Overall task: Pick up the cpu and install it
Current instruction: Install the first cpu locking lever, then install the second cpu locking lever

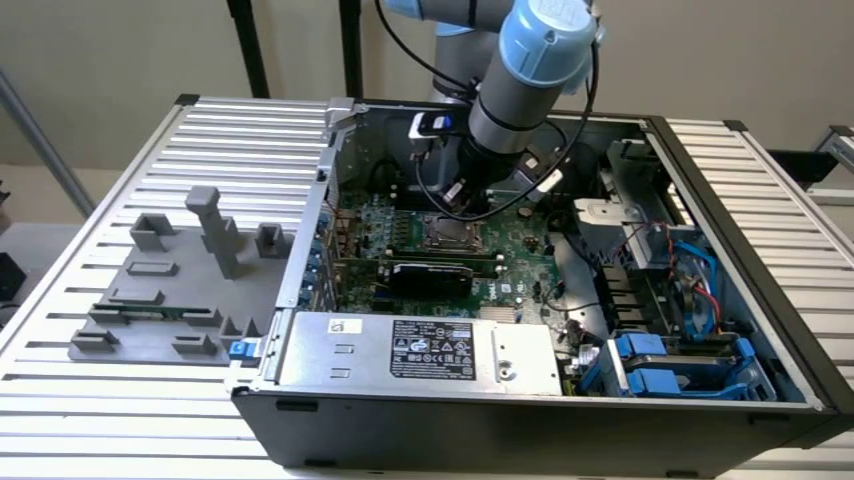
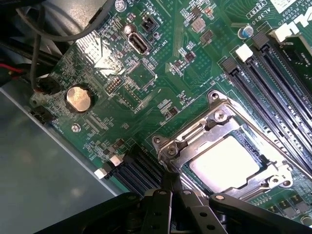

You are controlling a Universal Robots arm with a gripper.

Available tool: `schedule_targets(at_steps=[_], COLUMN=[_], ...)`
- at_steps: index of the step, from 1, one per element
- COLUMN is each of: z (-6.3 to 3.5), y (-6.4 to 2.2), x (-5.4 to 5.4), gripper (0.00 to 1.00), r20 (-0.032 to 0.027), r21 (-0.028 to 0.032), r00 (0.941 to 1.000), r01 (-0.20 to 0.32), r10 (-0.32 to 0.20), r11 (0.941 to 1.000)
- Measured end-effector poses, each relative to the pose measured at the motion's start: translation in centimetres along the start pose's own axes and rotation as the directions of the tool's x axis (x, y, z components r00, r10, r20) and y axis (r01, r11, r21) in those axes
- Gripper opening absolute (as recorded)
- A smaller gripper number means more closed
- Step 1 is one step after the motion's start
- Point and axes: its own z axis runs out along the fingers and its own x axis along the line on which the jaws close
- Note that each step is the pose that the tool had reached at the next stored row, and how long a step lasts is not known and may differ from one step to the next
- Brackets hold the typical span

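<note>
Hovering inside the open computer case point(image 1: 747, 300), my end effector point(image 2: 171, 187) has its fingers pressed fully together, with nothing between them. The tips hang just above the near edge of the socket frame point(image 2: 195, 134); whether they touch the metal I cannot tell. The cpu point(image 2: 224, 165) lies flat in the socket on the motherboard point(image 2: 146, 78), its pale silver top showing through the frame's window and the frame sitting down over its rim. From the exterior view the socket point(image 1: 451, 232) sits toward the back of the board, right below my wrist. Dark memory slots point(image 2: 273, 83) run along 2 sides of the socket, and a round coin battery point(image 2: 78, 98) rests farther off on the board. A silver box with a black label point(image 1: 427, 352) fills the front of the case. The case stands on the slatted surface point(image 1: 80, 400), and a gray fixture point(image 1: 174, 300) lies on that surface toward the exterior view's left edge.
</note>
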Motion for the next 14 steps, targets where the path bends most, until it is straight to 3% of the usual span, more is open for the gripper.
schedule_targets(at_steps=[5,14], z=[-0.59,-0.64], y=[-0.15,-0.16], x=[0.06,0.06], gripper=[0.11,0.11], r20=[-0.0016,-0.0017], r21=[0.0035,0.0038], r00=[1.0,1.0], r01=[0.0,0.0], r10=[0.0,0.0], r11=[1.0,1.0])
